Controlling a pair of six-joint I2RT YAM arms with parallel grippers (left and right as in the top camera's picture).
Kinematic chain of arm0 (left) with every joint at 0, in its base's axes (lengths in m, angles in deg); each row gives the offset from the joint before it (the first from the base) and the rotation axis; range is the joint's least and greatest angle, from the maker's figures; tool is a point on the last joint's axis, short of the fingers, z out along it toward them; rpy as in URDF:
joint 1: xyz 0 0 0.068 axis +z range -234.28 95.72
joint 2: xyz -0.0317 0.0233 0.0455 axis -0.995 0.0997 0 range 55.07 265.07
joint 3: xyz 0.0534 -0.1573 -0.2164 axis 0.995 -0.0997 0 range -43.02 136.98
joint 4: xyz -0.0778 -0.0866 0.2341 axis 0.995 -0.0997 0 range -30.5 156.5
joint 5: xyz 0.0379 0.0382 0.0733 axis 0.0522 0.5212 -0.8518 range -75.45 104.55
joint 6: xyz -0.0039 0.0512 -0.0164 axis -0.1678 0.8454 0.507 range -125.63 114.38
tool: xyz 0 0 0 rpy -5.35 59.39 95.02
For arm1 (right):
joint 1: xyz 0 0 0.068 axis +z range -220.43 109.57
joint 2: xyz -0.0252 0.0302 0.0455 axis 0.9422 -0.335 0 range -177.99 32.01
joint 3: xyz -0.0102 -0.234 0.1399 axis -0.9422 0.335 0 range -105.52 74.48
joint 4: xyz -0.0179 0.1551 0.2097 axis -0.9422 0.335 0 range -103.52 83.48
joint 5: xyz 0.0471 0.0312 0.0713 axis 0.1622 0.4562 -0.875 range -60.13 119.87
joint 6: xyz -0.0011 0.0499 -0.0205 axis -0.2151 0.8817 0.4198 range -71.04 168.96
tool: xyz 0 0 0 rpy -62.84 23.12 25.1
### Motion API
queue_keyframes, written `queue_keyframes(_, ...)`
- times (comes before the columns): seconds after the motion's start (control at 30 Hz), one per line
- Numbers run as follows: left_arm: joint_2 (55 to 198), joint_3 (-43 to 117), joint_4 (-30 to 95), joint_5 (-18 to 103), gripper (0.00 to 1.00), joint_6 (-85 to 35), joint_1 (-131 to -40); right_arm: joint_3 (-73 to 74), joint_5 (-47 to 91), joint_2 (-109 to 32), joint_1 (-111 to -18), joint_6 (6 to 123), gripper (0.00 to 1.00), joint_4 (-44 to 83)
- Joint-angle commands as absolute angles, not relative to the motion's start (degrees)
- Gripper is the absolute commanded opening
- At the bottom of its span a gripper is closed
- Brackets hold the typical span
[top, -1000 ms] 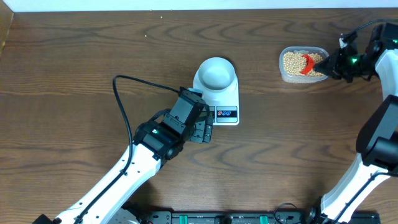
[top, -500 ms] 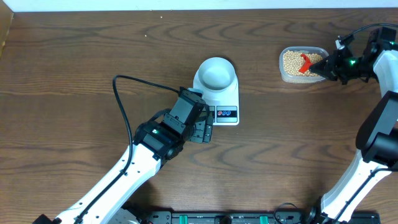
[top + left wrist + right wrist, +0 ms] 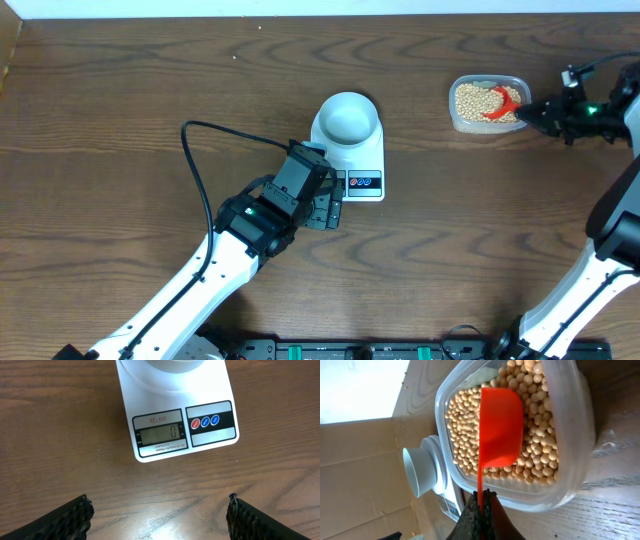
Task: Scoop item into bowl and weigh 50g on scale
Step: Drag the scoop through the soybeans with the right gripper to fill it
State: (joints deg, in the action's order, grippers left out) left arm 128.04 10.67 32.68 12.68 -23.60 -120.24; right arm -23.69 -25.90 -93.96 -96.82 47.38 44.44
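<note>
The tan beans (image 3: 474, 100) (image 3: 535, 445) fill a clear container (image 3: 455, 118) (image 3: 575, 435) at the far right. A red scoop (image 3: 499, 103) (image 3: 500, 425) lies over the beans, with my right gripper (image 3: 533, 108) (image 3: 482, 497) shut on its thin handle just outside the container's rim. The white bowl (image 3: 348, 117) (image 3: 417, 472) sits empty on the white scale (image 3: 364, 165) (image 3: 160, 435), whose display reads 0. My left gripper (image 3: 324, 212) (image 3: 159, 501) hovers open over bare table just in front of the scale's display.
A black cable (image 3: 200, 160) loops from the left arm across the table. A table edge runs at the far left corner (image 3: 10, 50). The wooden tabletop (image 3: 120, 120) spreads to the left of the scale.
The right gripper has pulled back to the right and the red scoop has turned with it over the beans. The left arm, bowl and scale have not moved.
</note>
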Motion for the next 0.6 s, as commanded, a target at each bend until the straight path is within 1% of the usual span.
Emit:
queue_keyframes(0.0, 128.04, 10.67, 32.74, 12.16, 0.88, -23.25, -120.09, -23.6, -31.19, -94.14, -97.78, 43.84, 0.01, 44.81)
queue_keyframes(0.37, 128.04, 10.67, 32.74, 12.16, 0.88, -23.25, -120.09, -23.6, -38.73, -94.14, -99.68, 41.24, 0.01, 45.38)
queue_keyframes(0.57, 128.04, 10.67, 32.77, 12.16, 0.88, -23.25, -120.09, -23.6, -43.51, -94.14, -99.97, 36.95, 0.01, 48.39)
